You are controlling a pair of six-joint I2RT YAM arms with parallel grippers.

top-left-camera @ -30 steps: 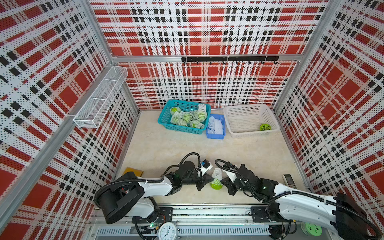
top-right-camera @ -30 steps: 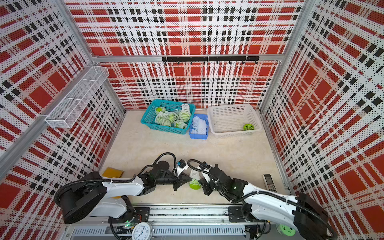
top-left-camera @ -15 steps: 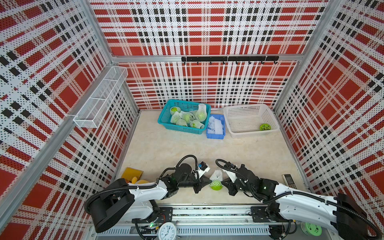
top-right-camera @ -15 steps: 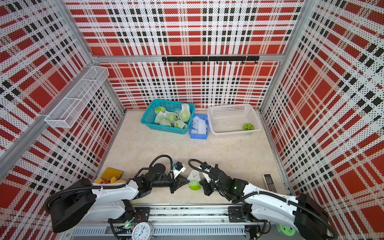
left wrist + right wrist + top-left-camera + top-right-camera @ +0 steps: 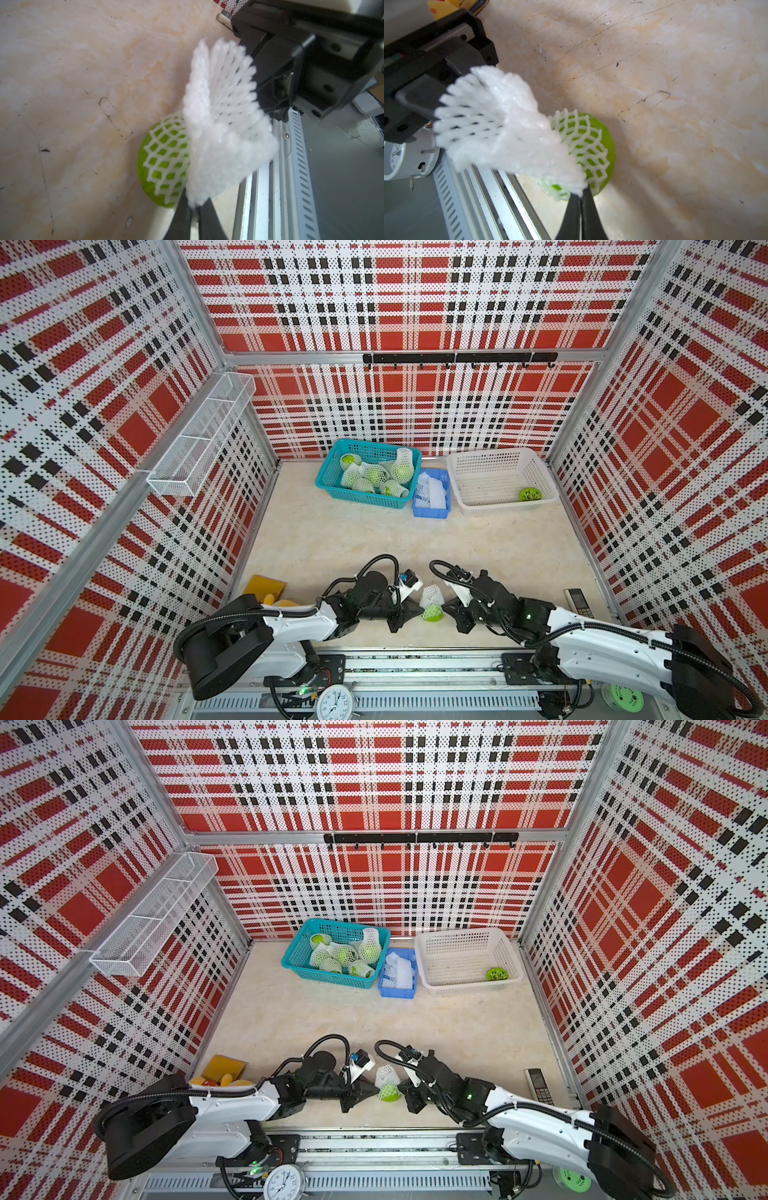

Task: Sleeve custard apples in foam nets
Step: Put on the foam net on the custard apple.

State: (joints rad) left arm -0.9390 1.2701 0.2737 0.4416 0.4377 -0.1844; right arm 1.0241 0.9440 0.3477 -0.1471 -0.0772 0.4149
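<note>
Two black arms meet low over the front edge of a scratched, beige marbled desk (image 5: 332,539). The left end effector (image 5: 194,207) and right end effector (image 5: 580,205) are each clamped thin on the rim of one white foam mesh net (image 5: 431,595). The net is stretched partway over a bright green bumpy custard apple (image 5: 433,614), its loose end flaring open. Red, black and white plaid perforated walls (image 5: 415,302) on aluminium frames enclose the desk on three sides. A white wire shelf (image 5: 199,435) hangs on the left wall, and a black hook rail (image 5: 457,358) on the back one, above a teal plastic basket (image 5: 330,479) of sleeved fruit.
</note>
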